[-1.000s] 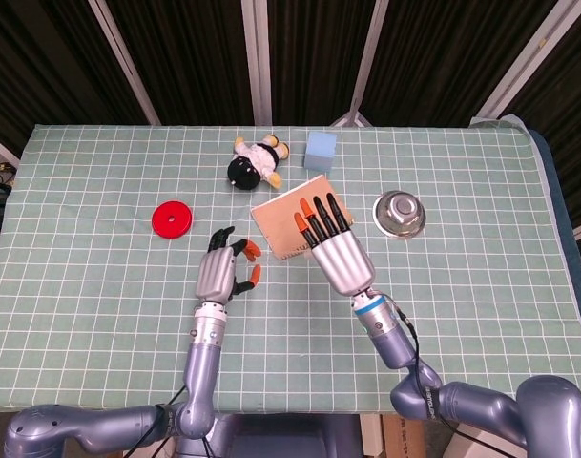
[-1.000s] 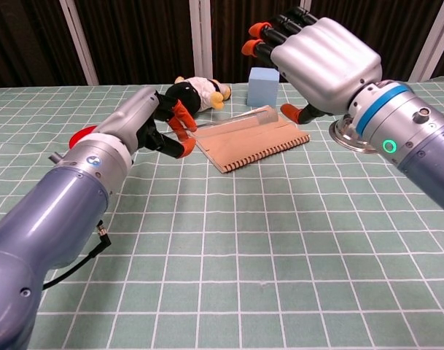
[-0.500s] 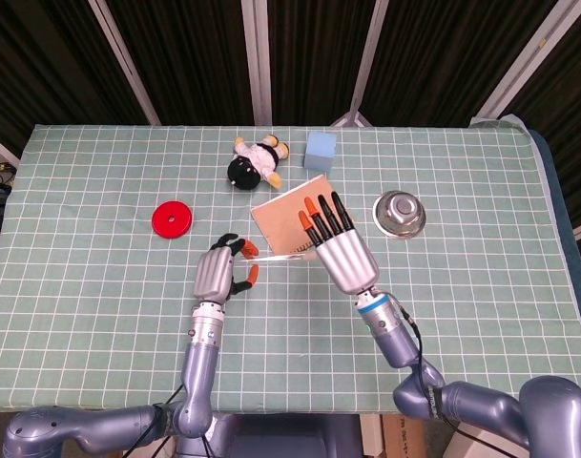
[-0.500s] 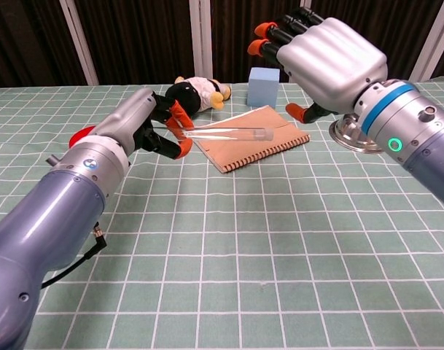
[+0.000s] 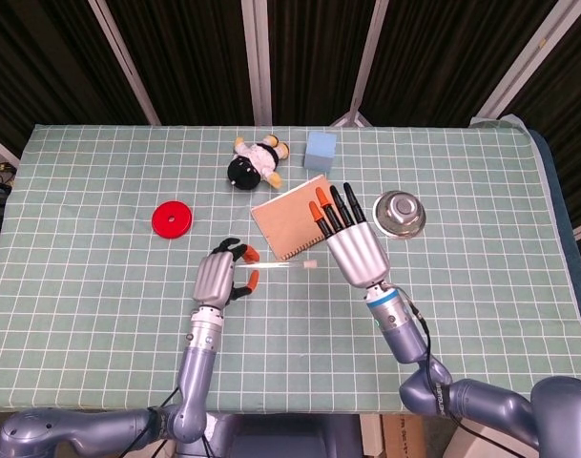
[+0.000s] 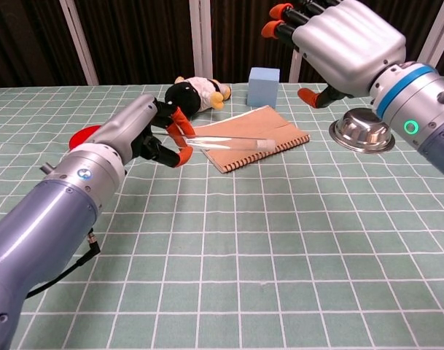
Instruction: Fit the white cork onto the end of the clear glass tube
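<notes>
- The left hand (image 6: 145, 135) pinches one end of the clear glass tube (image 6: 225, 143), holding it level above the bench near the notebook's (image 5: 292, 216) front edge.
- The tube's free end shows a white cork (image 6: 265, 144), apparently already seated.
- The right hand (image 6: 345, 44), fingers spread and empty, hovers beside the steel bowl (image 6: 361, 131).
- Judgement: fitting looks done; next, draw the right hand away and lower the tube.

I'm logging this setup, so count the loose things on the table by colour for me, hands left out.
Red: 1, the disc
Blue: 1, the foam block
Brown: 1, the notebook
Silver: 1, the metal bowl
Clear with a white cork: 1, the glass tube, held by the left hand
Black, white and yellow: 1, the plush toy
Total: 6
</notes>
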You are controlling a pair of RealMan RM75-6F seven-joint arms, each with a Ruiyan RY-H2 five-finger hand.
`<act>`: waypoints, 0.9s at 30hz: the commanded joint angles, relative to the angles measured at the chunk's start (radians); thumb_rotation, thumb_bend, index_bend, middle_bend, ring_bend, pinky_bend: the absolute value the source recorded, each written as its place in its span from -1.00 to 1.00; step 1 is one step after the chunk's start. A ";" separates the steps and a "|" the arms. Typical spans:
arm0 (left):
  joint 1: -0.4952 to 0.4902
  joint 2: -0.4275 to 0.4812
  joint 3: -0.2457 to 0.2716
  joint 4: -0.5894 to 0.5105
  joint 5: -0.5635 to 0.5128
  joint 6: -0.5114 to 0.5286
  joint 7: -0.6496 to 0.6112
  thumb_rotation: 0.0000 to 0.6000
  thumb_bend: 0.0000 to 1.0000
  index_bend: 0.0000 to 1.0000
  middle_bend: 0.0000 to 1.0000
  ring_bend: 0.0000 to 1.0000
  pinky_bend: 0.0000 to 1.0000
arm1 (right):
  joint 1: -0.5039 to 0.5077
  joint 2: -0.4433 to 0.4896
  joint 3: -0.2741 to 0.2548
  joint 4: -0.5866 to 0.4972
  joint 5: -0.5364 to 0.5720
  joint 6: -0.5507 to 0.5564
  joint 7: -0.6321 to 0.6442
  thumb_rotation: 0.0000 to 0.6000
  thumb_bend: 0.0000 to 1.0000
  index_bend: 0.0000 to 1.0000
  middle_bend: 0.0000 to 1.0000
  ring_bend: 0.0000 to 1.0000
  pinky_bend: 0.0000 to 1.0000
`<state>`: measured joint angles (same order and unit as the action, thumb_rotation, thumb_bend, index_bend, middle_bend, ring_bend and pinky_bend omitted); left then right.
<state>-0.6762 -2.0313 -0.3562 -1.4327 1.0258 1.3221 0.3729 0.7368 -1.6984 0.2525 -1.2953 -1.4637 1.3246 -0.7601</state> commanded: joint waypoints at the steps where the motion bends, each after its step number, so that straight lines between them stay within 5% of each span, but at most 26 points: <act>1: 0.014 0.008 0.021 0.000 0.008 -0.006 -0.005 1.00 0.54 0.01 -0.02 -0.60 -0.41 | -0.006 0.015 0.006 -0.014 0.004 0.006 -0.001 1.00 -0.22 -0.72 -0.86 -1.00 -1.00; 27: 0.065 -0.018 0.112 0.063 0.054 -0.036 0.010 1.00 0.54 0.01 -0.02 -0.60 -0.41 | -0.030 0.106 0.026 -0.149 0.018 0.034 -0.030 1.00 -0.22 -0.72 -0.87 -1.00 -1.00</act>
<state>-0.6115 -2.0483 -0.2446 -1.3702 1.0790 1.2864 0.3826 0.7072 -1.5956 0.2779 -1.4404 -1.4460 1.3568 -0.7888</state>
